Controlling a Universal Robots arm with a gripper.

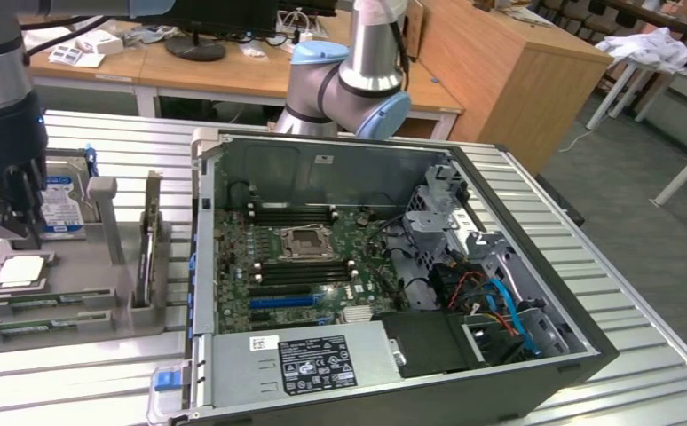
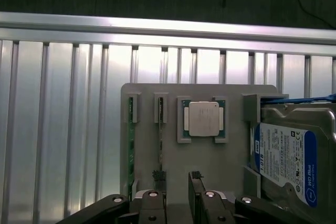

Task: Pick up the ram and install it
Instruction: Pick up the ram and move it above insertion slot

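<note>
Task barely started: nothing is picked and nothing installed. The ram (image 2: 160,129) sits in a narrow groove of the grey holder (image 2: 236,90). A second stick (image 2: 130,145) lies in the next groove, nearer the holder's edge. The CPU (image 2: 203,119) is mid-holder, just beside the ram, and the hard drive (image 2: 286,161) stands at the holder's opposite edge from the sticks. The gripper (image 2: 177,182) is released, jaws standing apart with nothing between them. It hangs over the holder, roughly above the strip between the ram and the CPU. In the wrist view one fingertip (image 2: 156,176) lines up over the ram's near end, while the other is over bare holder on the CPU side. So the ram is under one finger rather than centred in the gap. Cannot tell if that finger touches it, but it looks apart. The open PC case (image 1: 533,293) stands beside the holder, on the exterior view's right of it. Its long black motherboard slots (image 1: 302,271) look unfilled. Judged left to do: the grasp, the lift out of the groove, the carry to the case and the seating. None of these shows as done.
</note>
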